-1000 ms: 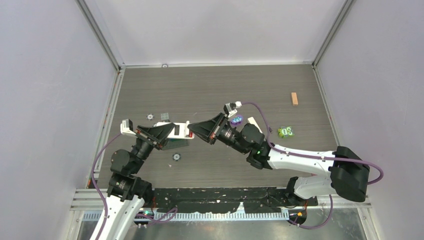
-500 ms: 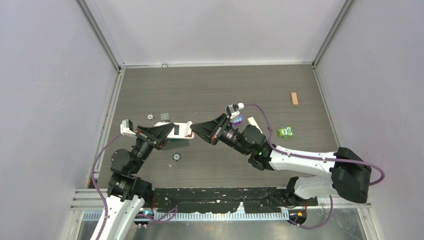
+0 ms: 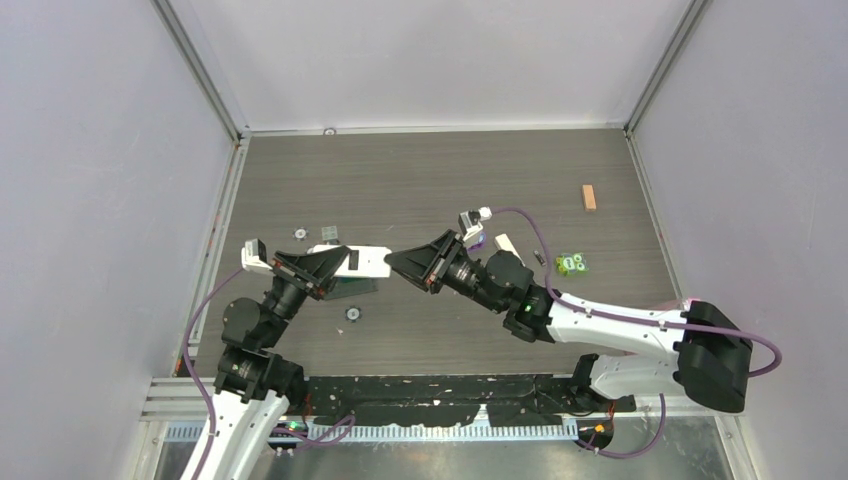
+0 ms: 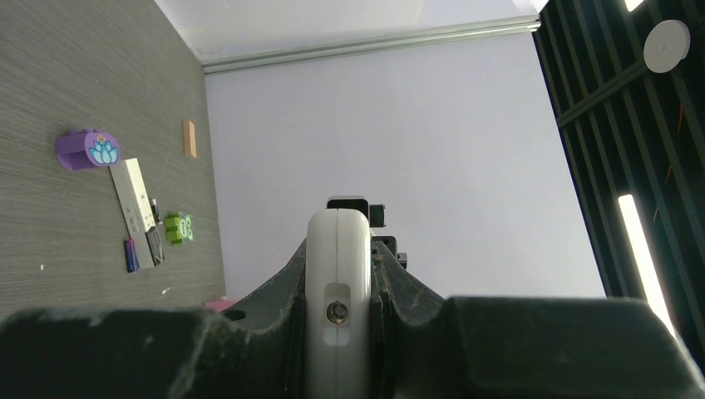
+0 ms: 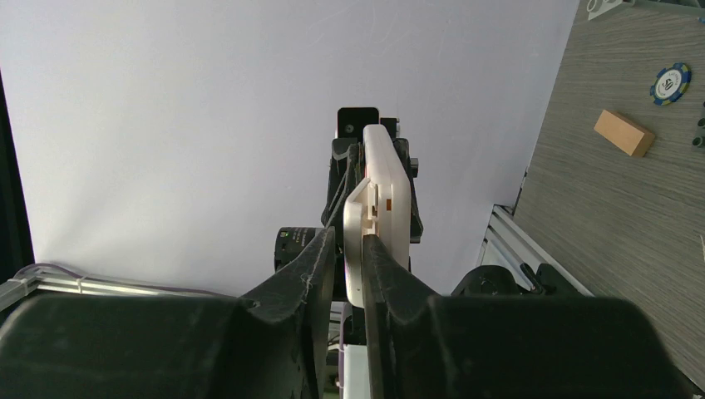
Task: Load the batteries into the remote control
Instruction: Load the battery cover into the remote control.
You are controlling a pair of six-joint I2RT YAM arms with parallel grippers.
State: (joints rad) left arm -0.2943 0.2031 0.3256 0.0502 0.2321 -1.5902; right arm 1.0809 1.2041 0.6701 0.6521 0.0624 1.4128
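White with a black end, a long object (image 4: 133,195) lies flat on the desk (image 4: 50,75), its long axis slanting and its black end toward the green block (image 4: 179,227). From overhead only parts of it show past the right arm (image 3: 600,320). One blue-purple battery (image 4: 130,255) lies beside that end; no others can be made out. The left pincer (image 4: 338,270) is clamped on the remote (image 4: 338,237) control, seen edge-on. The right pincer (image 5: 349,243) straddles a thin white plate (image 5: 352,212); I cannot tell whether it grips.
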